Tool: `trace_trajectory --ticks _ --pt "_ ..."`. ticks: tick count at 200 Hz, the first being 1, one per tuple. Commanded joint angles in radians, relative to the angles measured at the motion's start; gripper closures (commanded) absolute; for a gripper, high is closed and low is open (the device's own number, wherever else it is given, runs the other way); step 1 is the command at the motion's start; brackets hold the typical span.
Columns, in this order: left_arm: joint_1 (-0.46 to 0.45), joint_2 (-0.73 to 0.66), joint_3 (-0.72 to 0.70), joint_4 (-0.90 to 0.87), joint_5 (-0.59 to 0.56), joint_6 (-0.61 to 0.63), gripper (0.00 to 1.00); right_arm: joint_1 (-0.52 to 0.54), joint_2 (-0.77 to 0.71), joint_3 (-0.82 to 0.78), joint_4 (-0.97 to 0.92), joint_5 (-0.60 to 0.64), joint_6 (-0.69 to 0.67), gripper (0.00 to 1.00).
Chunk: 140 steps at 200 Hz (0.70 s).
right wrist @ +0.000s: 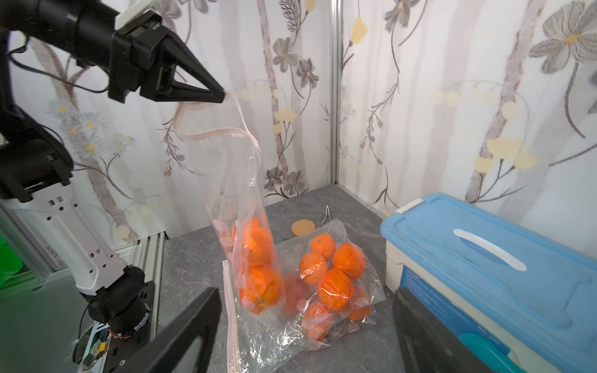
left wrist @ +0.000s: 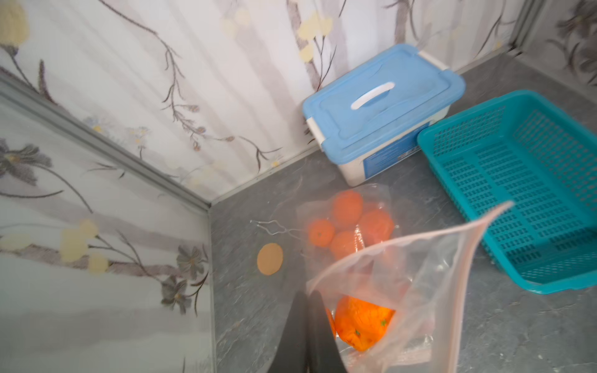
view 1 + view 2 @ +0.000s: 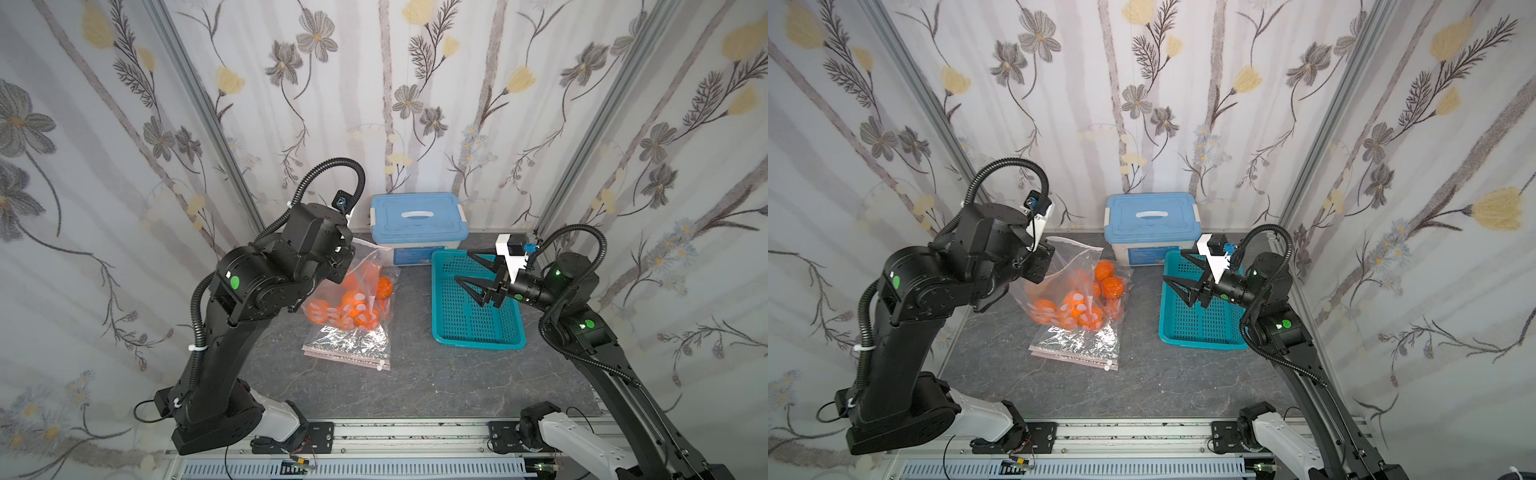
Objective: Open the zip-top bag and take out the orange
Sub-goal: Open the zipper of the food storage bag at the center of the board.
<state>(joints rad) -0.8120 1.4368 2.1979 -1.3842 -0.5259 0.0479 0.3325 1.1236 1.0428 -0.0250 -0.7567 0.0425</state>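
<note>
L gripper (image 1: 221, 97), pinched shut on pink zip edge of clear plastic zip-top bag (image 1: 235, 181), hangs it upright so round oranges (image 1: 258, 248) sag to bottom. R gripper (image 3: 462, 266), spread wide & empty, hovers over teal plastic mesh basket (image 3: 478, 340), prob. to reach in.

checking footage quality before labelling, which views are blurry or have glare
Left wrist view: soft and smeared throughout, the zip-top bag near the lens haziest. Right wrist view: oranges crisp, the right gripper blurred, its fingers too close to focus. Both top views: sharp, wide-angle bending toward the edges, glare on the flat bags.
</note>
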Motion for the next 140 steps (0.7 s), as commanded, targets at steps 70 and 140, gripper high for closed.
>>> trace_trajectory --ticks 70,140 --pt "-0.059 -0.189 -0.888 0.645 0.66 -0.503 1.0 0.216 0.045 -0.132 0.038 0.136 0.202 0.37" --pt "-0.059 -0.21 -0.946 0.817 0.841 -0.505 1.0 0.478 0.19 -0.252 0.413 0.291 0.38 0.72"
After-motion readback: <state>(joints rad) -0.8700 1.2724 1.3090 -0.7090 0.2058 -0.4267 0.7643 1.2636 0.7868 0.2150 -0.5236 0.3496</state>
